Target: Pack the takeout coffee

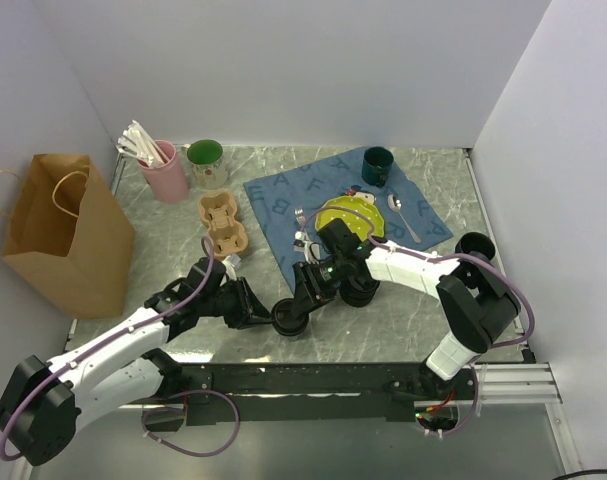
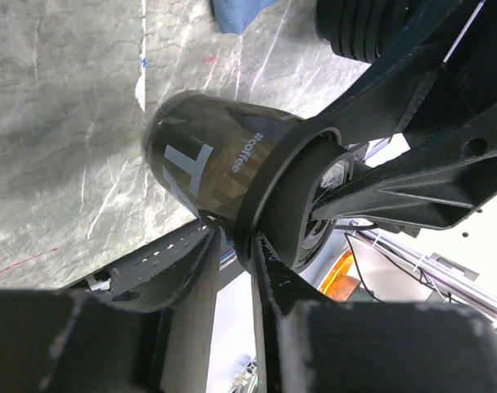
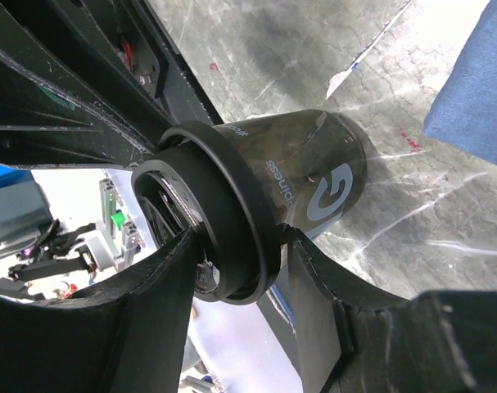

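One black takeout coffee cup (image 1: 288, 321) with a black lid and grey lettering is near the table's front edge, between both arms. It is tilted, lid toward the arms, in the left wrist view (image 2: 207, 164) and the right wrist view (image 3: 314, 180). My left gripper (image 1: 271, 318) (image 2: 236, 237) pinches the lid's rim. My right gripper (image 1: 303, 303) (image 3: 240, 246) clamps the lid from the other side. A black ribbed round thing (image 1: 360, 291) (image 2: 354, 33) under the right forearm may be the second cup; I cannot tell.
A brown paper bag (image 1: 68, 235) stands at the left. The tan cup carrier (image 1: 221, 223) lies mid-table. A pink cup of utensils (image 1: 163, 168) and a green mug (image 1: 205, 160) are at the back. A blue cloth (image 1: 283, 205) holds a green plate (image 1: 345, 215), a spoon (image 1: 400, 213) and a dark green mug (image 1: 377, 165).
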Robot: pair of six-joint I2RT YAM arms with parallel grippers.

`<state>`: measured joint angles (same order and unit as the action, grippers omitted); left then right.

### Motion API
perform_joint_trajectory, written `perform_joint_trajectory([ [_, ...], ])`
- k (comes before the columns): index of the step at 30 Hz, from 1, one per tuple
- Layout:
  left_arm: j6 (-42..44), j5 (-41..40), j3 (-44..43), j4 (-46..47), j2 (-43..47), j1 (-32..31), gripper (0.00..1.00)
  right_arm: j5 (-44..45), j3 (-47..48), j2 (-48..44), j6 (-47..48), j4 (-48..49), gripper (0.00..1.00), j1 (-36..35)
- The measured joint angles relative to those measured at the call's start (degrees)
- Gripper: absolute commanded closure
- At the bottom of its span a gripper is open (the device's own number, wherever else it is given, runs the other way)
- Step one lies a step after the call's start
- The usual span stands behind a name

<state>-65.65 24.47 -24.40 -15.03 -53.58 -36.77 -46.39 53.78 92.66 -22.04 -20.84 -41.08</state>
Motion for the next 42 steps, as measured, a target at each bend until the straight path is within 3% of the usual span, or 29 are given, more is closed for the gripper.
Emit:
perform_joint_trajectory([
  [8,0.70,-1.70,-1.86,-4.39,-0.07,-0.13,0.60,0.33,-0.55,-0.81,0.02,0.83,0.48,0.02],
  [22,4.96,-8.66,-13.35,-19.58,-3.26,-0.70,0.53,0.92,0.00,-1.03,3.08,1.40,0.48,-0.74],
  [42,7.76,1.62,-10.38,-7.23,-4.70,-0.20,0.50,0.98,1.60,-0.61,6.45,-1.27,0.48,-1.01],
])
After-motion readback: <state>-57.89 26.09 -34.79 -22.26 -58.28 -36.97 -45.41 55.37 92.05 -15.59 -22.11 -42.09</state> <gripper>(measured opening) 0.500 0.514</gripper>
